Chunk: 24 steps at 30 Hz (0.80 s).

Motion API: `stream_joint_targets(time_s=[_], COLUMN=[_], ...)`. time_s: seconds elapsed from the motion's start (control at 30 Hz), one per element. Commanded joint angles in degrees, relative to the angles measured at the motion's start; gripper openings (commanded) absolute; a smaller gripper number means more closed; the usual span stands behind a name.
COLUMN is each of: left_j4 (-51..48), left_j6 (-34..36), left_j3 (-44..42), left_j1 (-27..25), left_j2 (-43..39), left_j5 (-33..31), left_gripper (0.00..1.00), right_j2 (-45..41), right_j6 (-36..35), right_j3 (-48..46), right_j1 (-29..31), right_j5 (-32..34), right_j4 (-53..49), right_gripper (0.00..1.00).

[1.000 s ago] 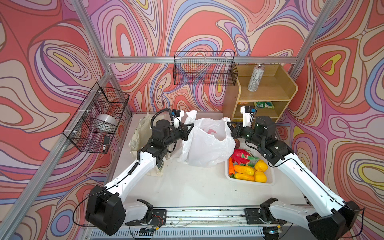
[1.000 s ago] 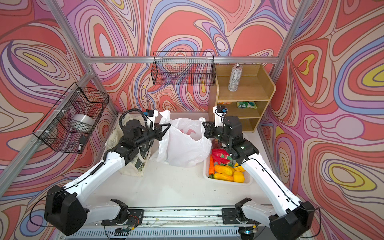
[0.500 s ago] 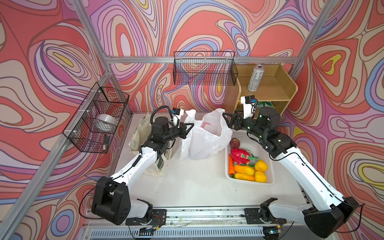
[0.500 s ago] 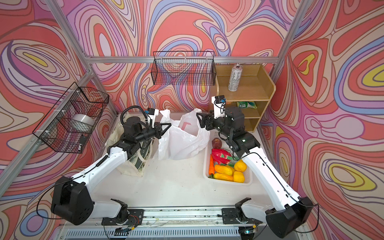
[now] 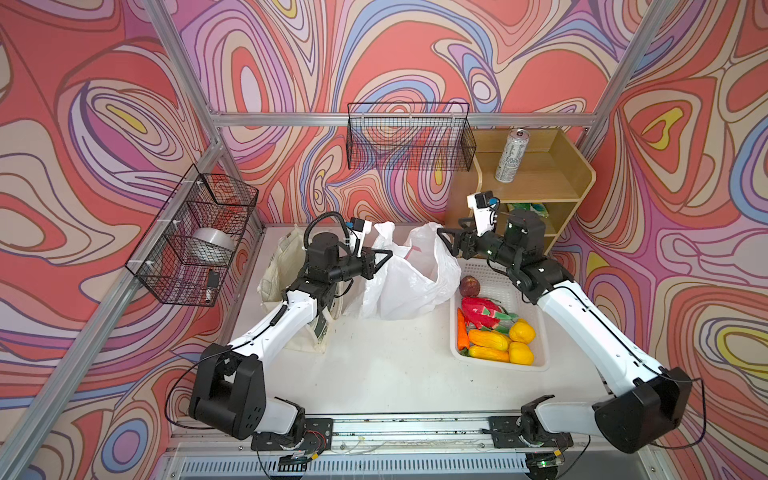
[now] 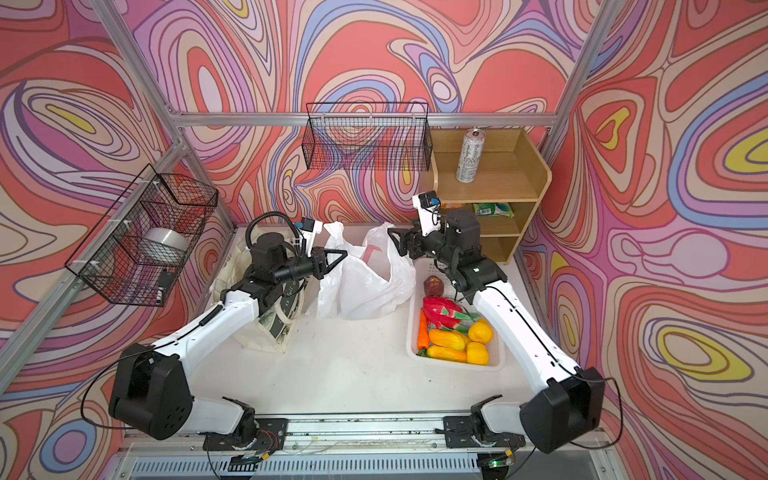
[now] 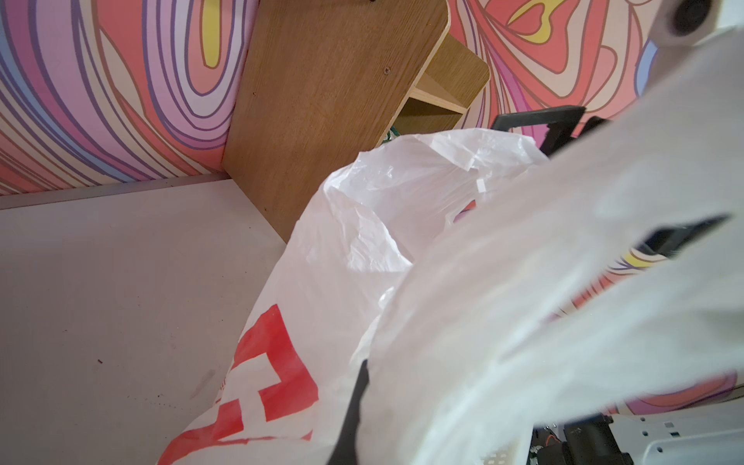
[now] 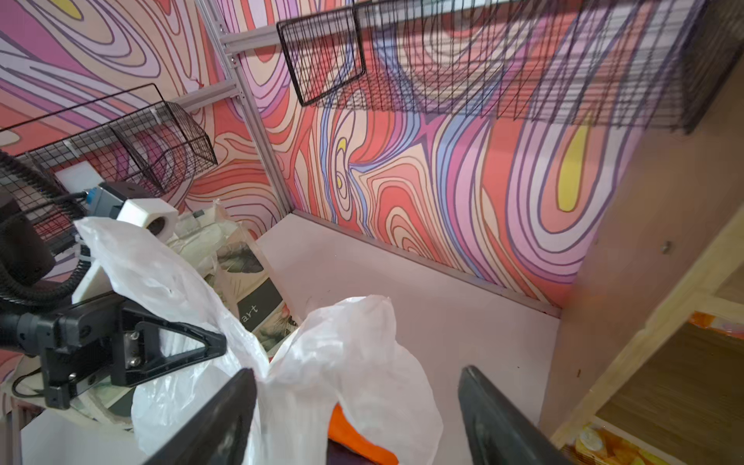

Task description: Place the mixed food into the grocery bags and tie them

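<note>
White tabletop spreads beneath swirled walls. Nearest, the perforated basket holds a carrot, dragon fruit and yellow vegetables. Just beyond, the white plastic bag slumps mid-table with an orange item inside. The left gripper is pinched on the bag's left rim, and the right gripper hangs spread wide and empty at its right side. Loading should go best with that rim held high and the mouth gaping while the right arm fetches produce. Leftward sits the canvas tote; at the back, a silver can tops the wooden shelf.
</note>
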Motion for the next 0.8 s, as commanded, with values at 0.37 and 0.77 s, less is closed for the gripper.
stream_joint_targets(time_s=[0.37, 0.77], left_j4=[1.57, -2.63], left_j6=[-2.28, -2.67], left_j3=[2.45, 4.51], left_j1=[0.40, 0.42], left_j2=[1.96, 2.02], left_j5=[4.95, -3.37], left_gripper=[0.00, 0.00], right_j2=[6.41, -5.13], right_j6=[1.86, 23.14], right_j3=[6.01, -3.26], right_j1=[-0.25, -0.24], right_j5=[-13.66, -2.09], right_j4=[3.61, 14.28], right_gripper=[0.32, 0.00])
